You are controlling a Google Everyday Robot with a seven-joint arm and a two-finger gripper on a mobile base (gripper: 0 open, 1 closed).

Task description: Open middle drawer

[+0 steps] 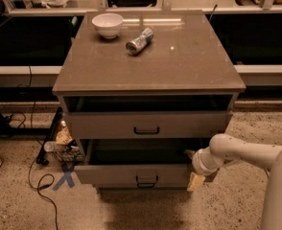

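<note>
The middle drawer [117, 175] is a wide grey drawer with a small black bar handle [146, 180]. It is pulled well out from the cabinet, and its dark inside shows. My gripper [192, 167] is at the drawer's front right corner. One finger [195, 181] hangs in front of the drawer face and the other reaches behind the top edge, so the fingers stand apart. The top drawer [146, 123] above is pulled out a little. The lowest drawer is hidden under the middle one.
A white bowl [107, 24] and a can lying on its side [139, 40] rest on the cabinet top [179, 66]. Cables, a blue floor mark [64, 178] and small clutter [62, 143] lie left of the cabinet. A shelf runs behind.
</note>
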